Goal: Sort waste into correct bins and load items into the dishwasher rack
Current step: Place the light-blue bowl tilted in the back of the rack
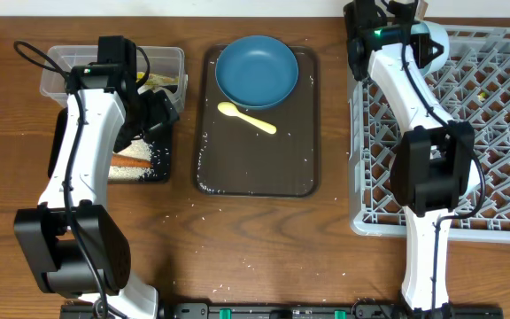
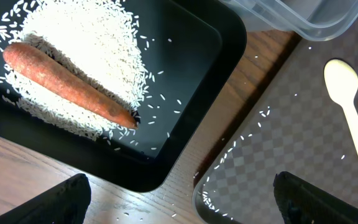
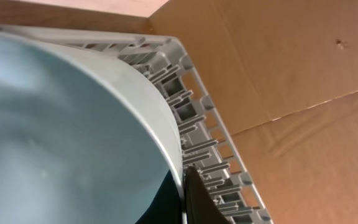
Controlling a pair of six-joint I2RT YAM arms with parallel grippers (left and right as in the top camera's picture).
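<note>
Dark blue bowl (image 1: 257, 71), pale yellow spoon (image 1: 248, 117), checker-patterned brown tray (image 1: 255, 168); orange stick (image 2: 67, 84) on white rice (image 2: 86, 37), black tray (image 2: 197, 56); grey lattice rack (image 1: 503, 115), light blue bowl (image 3: 61, 137).

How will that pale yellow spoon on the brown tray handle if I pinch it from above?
The thin pale yellow spoon lies flat on the dark brown serving tray: probably light, stiff, and hard to get under. Loose white rice grains nearby may let it skid when pushed.
</note>
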